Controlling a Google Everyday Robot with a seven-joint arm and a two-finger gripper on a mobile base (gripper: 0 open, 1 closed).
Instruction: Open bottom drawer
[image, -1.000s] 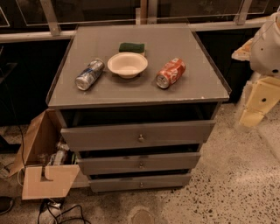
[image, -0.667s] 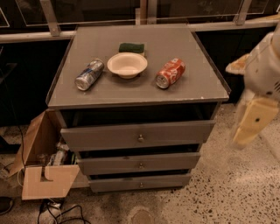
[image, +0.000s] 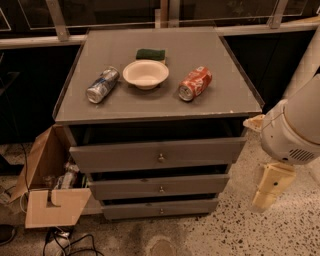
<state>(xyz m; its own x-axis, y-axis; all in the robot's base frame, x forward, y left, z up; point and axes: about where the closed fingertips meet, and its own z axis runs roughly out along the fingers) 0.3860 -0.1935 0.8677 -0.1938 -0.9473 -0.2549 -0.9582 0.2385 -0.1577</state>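
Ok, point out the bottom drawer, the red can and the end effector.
bottom drawer (image: 135, 209), camera view, front panel.
red can (image: 195, 83), camera view, its side.
end effector (image: 266, 191), camera view, low on the right, its body.

Three grey drawers counted: tallest drawer (image: 125, 156), mid-sized drawer (image: 125, 187), bottom drawer (image: 135, 210). Three round knobs (image: 161, 158), one per front. Two cans: silver-blue can (image: 102, 85), red can (image: 195, 83). One white bowl (image: 145, 74). One green sponge (image: 150, 54). One cardboard box (image: 55, 207). One gripper (image: 266, 194), low, right of the cabinet (image: 150, 106).

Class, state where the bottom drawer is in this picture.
In the camera view, the bottom drawer sits lowest in the cabinet, under the middle drawer. The tool hangs to its right, not touching it.
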